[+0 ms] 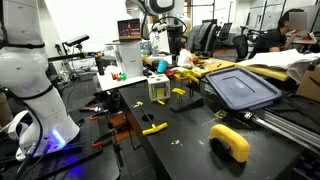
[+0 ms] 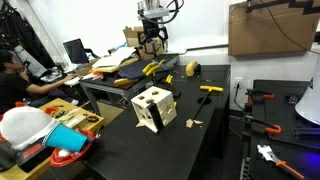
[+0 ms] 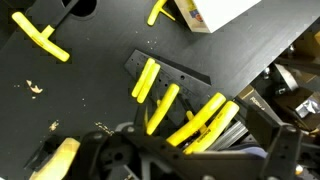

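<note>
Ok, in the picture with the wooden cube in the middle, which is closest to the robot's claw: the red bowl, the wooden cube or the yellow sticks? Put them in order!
1. yellow sticks: at the back, right below the gripper.
2. wooden cube: in the middle, nearer the camera.
3. red bowl: bottom left corner, farthest away.

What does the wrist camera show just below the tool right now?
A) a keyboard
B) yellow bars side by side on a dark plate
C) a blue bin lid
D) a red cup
B: in the wrist view several yellow bars lie side by side across a dark plate on the black table. Only an edge of the blue lid shows at the bottom, and no cup or keyboard.
</note>
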Controlling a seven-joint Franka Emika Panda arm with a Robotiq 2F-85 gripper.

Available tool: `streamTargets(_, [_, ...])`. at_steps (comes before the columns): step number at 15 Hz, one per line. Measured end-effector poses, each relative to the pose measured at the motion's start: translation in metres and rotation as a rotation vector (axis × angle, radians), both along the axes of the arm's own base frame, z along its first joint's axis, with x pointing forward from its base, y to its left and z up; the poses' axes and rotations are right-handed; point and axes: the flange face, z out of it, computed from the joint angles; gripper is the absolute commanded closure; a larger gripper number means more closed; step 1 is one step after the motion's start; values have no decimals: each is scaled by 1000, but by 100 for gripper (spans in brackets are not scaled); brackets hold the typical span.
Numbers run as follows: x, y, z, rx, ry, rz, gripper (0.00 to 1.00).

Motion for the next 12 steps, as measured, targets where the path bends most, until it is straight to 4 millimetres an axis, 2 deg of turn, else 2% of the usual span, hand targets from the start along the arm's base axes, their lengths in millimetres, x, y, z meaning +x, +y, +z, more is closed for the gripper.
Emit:
streamTargets(6, [-27,17,13,-9,49,281,0])
streamTargets(12, [-54,47,3,-54,121,465,0])
